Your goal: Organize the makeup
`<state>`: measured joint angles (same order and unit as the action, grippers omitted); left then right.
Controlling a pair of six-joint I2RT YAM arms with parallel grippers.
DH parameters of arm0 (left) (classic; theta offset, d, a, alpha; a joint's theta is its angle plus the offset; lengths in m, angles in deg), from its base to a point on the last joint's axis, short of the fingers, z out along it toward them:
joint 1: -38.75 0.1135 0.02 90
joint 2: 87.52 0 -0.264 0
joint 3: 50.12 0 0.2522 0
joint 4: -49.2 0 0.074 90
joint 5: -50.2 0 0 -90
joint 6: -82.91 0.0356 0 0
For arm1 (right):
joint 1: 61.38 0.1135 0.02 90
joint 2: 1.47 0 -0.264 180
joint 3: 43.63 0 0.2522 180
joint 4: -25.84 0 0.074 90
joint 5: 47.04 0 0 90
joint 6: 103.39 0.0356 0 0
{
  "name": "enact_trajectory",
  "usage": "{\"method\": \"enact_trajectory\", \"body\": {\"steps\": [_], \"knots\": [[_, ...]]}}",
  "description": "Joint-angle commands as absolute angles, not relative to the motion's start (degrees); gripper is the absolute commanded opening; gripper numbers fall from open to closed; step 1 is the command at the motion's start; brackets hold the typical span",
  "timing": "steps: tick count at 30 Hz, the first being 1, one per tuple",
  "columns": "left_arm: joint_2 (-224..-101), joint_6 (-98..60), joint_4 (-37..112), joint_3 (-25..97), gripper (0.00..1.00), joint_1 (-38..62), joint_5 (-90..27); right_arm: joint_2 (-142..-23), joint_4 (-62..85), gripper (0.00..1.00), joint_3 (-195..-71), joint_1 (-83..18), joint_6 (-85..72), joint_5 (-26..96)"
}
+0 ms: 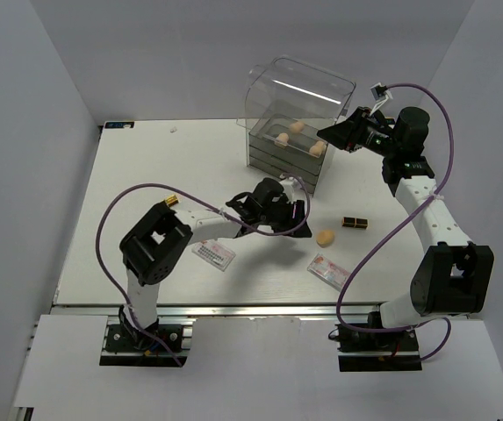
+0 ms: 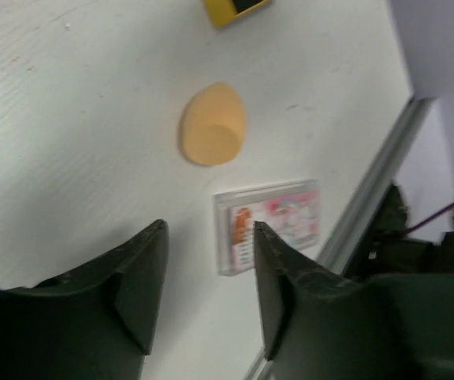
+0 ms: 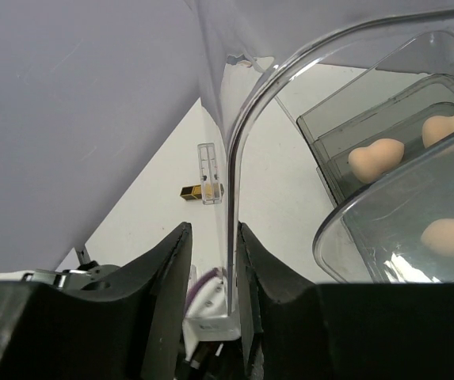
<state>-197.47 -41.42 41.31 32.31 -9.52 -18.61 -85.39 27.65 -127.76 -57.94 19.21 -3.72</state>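
Left packet (image 1: 214, 254): white-pink, flat on the table (image 1: 146, 175), tucked just beside the left arm's forearm and near the front edge.
Left gripper (image 1: 291, 210): low over mid-table, jaws spread wide with nothing between them. Its wrist camera looks past the dark fingers (image 2: 143, 277) at the tabletop.
Drawer box (image 1: 291, 123): tall and clear, standing at the back of the table, right of centre.
Boxed sponges (image 1: 297, 126): 3 peach ones sit inside the drawer box. I cannot tell which tray holds which.
Loose sponge (image 1: 325, 237): 1 peach teardrop alone on the table, just right of the left gripper.
Right packet (image 1: 329, 271): flat and angled, near the loose sponge on the front-edge side, not touching it.
Tubes (image 1: 355, 222): dark brown and gold, lying close together right of the loose sponge and apart from it.
Right gripper (image 1: 328, 136): up at the drawer box's right side, jaws only narrowly parted and straddling its clear wall. The wall runs close by 1 finger, and a gap shows before the other.
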Motion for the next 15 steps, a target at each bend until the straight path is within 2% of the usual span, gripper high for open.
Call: {"method": "enact_trajectory", "body": {"steps": [1, 7, 9, 15], "knots": [[-198.34, -33.64, 36.59, 37.20, 0.61, -9.41, -20.20, -82.07, 30.27, 0.35, -128.32, -57.95, 19.04, -5.73], [-205.02, -29.86, 30.00, 45.55, 0.62, -12.04, -22.84, -81.89, 30.27, 0.35, -128.06, -57.95, 19.04, -5.56], [-207.04, -30.21, 29.55, 47.39, 0.72, -12.31, -22.23, -81.80, 30.27, 0.35, -127.88, -57.95, 19.04, -5.56], [-208.28, -31.79, 32.19, 48.72, 0.73, -12.58, -21.08, -81.80, 30.27, 0.35, -127.70, -57.95, 18.95, -5.56]]}}
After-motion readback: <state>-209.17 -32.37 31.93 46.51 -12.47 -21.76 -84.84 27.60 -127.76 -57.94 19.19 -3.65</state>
